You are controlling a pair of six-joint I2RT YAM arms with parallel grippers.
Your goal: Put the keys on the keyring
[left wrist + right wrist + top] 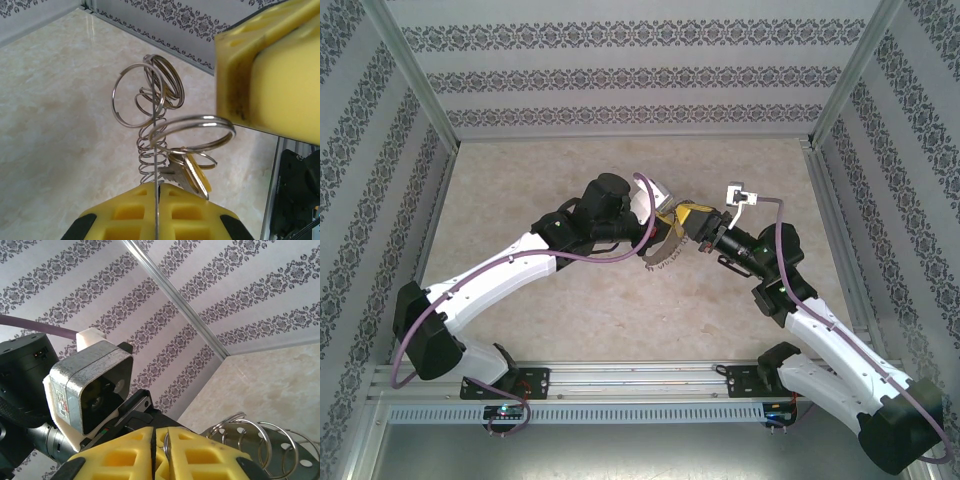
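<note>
The keyring [150, 95] is a flat grey strip with metal loops through holes along it. My left gripper [159, 186] is shut on the strip, which stands edge-on between its yellow fingers. A silver key and a brass-gold key [192, 175] hang from a loop [192, 132] just above those fingers. My right gripper [160, 432] is part open around a loop's wire [166, 442], with more loops [250, 440] to its right. From above, both grippers [668, 218] [708, 232] meet mid-table, and the keyring [660, 258] dangles below them.
The right gripper's yellow finger [270, 70] looms close at the upper right of the left wrist view. The left wrist camera housing [90, 390] sits right in front of the right gripper. Patterned walls [620, 80] enclose the beige table [540, 170] on three sides.
</note>
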